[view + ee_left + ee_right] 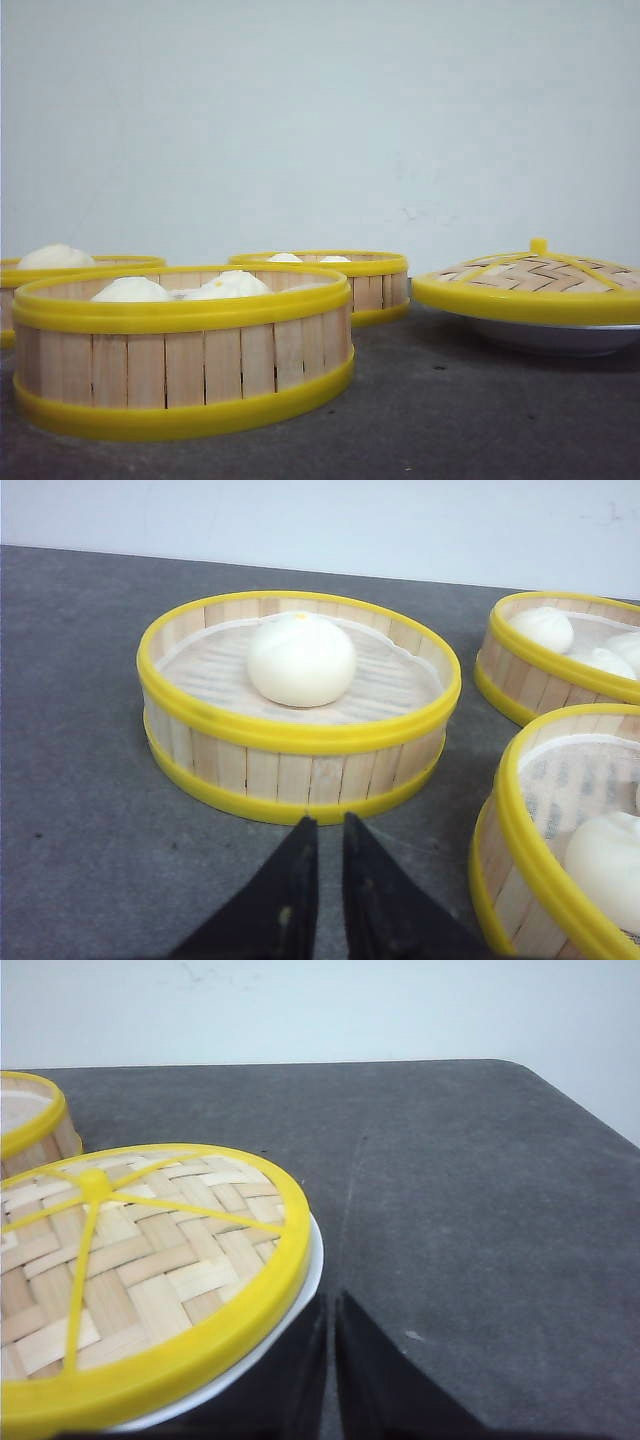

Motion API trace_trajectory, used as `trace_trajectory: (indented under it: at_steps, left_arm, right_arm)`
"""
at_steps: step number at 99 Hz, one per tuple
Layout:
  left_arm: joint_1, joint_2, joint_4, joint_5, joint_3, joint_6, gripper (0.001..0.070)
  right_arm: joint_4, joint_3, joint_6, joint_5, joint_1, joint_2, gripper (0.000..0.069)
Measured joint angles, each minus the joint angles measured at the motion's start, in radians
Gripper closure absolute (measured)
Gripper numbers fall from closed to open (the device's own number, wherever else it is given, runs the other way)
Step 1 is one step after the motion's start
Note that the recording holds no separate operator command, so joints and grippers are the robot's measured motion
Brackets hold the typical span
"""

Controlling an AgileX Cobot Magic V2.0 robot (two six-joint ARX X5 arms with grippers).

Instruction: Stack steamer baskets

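Nearest in the front view, a steamer basket [185, 350] holding pale buns [132, 290], with a second basket [70, 268] at far left carrying one bun and a third basket [335, 272] further back with two, all three apart on the dark table [450, 420], none stacked yet. Left gripper [326, 830] hovering just before the single-bun basket [298, 705] with tips nearly pressed together, right gripper [331, 1305] likewise almost closed beside the woven lid [130, 1260] resting on a white plate [300, 1290], neither pinching anything. Likely trouble: crushing a tall bun beneath a lowered basket, or seating a rim askew from a one-sided grasp.
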Motion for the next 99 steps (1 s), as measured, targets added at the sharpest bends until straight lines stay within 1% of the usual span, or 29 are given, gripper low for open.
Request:
trace_trajectory:
  at_steps: [50,77,83,89,94,99]
  left_arm:
    - [0.0,0.0,0.0,0.0,0.0,0.0,0.0692]
    - [0.0,0.0,0.0,0.0,0.0,-0.006,0.0692]
    - [0.0,0.0,0.0,0.0,0.0,-0.027,0.0692]
    - [0.0,0.0,-0.003,0.0,0.003,-0.062,0.0692]
    - [0.0,0.0,-0.023,0.0,0.016,-0.107,0.0692]
    - [0.0,0.004,-0.042,-0.001,0.045,-0.168,0.0692]
  right_arm:
    - [0.002,0.0,0.007,-0.01,0.0,0.0,0.0681]
    - [0.002,0.0,0.058,-0.011,0.0,0.0,0.0681]
    - [0.008,0.0,0.076,-0.023,0.0,0.0,0.0681]
    - [0.025,0.0,0.106,-0.068,0.0,0.0,0.0681]
    - [0.028,0.006,0.143,-0.126,0.0,0.0,0.0681]
    - [0.018,0.025,0.183,-0.171,0.0,0.003,0.0681]
